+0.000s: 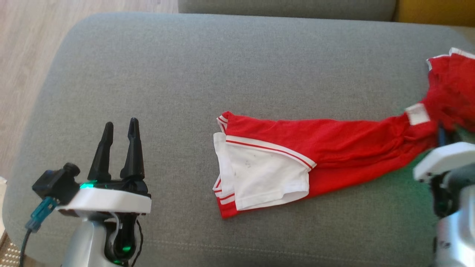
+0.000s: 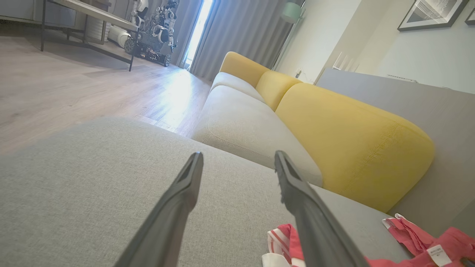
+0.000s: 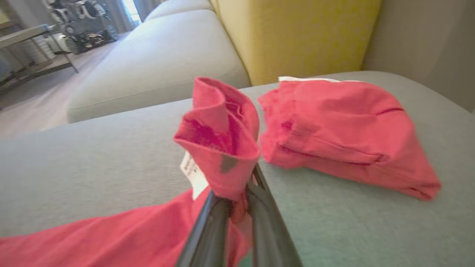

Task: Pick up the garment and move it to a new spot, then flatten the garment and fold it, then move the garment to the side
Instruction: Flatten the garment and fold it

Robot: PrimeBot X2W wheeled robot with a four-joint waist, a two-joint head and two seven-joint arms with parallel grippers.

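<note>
**Operator:** State of each gripper?

**Technician:** The left gripper (image 1: 121,123) stood empty with its fingers spread, above the near left corner of the grey seat cushion (image 1: 185,74). The right gripper (image 3: 234,200), at the near right edge, was pinched on a fold of the garment (image 1: 326,148), beside its white label (image 3: 191,174).

**Operator:** Location of the garment?

**Technician:** It trailed from the cushion's middle, where the white-trimmed end lay flat, to the right edge. Another garment lay folded toward the far right corner, before the yellow backrest (image 3: 297,37).

**Operator:** Step in hand?

**Technician:** Judged to be the folding. The grip was made, with most of the cloth resting on the cushion.

**Operator:** Next move?

**Technician:** Carry the held end left over the part lying flat. The narrow pinch could slip under drag.
</note>
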